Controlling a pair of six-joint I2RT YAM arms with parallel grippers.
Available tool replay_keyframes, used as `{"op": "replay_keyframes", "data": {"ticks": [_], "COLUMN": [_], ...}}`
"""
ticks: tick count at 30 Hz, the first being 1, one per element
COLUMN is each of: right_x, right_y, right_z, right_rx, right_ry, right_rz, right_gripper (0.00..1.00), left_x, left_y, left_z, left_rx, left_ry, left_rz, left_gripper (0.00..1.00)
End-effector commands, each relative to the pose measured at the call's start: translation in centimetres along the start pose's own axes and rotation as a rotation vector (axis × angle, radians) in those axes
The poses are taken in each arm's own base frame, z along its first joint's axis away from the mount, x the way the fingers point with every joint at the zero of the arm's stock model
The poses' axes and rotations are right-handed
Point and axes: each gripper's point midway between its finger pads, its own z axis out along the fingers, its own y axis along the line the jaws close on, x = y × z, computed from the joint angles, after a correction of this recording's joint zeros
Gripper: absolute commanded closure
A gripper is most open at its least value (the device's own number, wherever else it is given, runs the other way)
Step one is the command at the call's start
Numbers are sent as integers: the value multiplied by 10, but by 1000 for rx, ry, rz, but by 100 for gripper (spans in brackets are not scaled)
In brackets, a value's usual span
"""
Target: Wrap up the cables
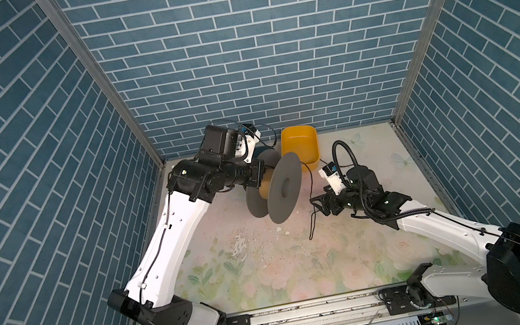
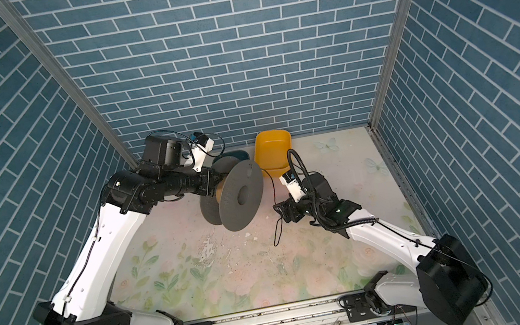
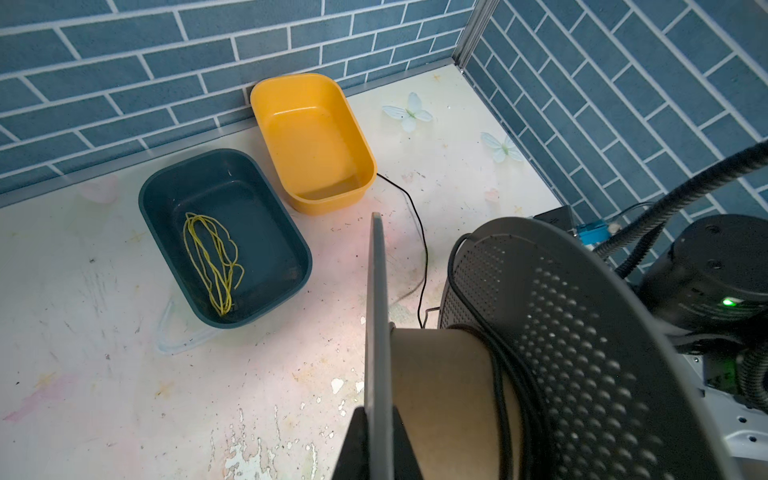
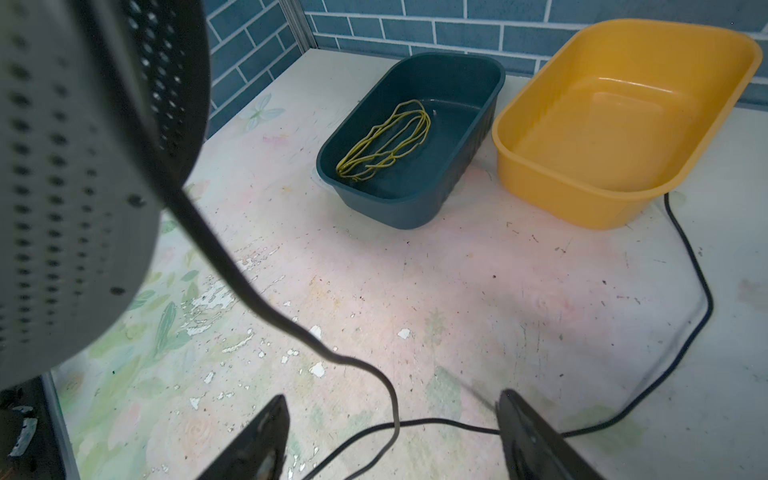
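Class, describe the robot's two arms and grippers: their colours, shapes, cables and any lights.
Both arms have white shells with black joint housings: the left arm and the right arm. A thin black wire runs along each. A ribbed black hose loops above the right wrist, near a small green light. The left gripper and right gripper have flat black fingers.

Bright, even light, soft shadows; the close spool (image 4: 62, 166) blurs in the right wrist view.
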Motion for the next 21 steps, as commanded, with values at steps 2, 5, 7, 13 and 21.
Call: {"op": "replay_keyframes", "data": {"ticks": [2,5,7,13,21], "right_x": [6,12,14,14,0], "right_y": [-3,-4,-3,-5,-3], "right_z": [7,10,12,16,21], "right_rx": [-8,-13,-24,-28,-46], "right_ry": [-37,-42,-48,-71,-131], "right_rz": [45,51,57,68,74], "right_gripper": [25,29,34,47,57], "left_x": [-30,-34,-36,-37,-40], "left_y": [-14,-18,-20,-22,-25], "left_z": [-27,-27,-28,-27,-29], "left_rx": [54,82,91,111,145], "left_ry": [-132,-143,-150,-155,-164], "left_rz": [-9,-16,-19,-36,-47], "left_gripper": [100,100,100,100,100]}}
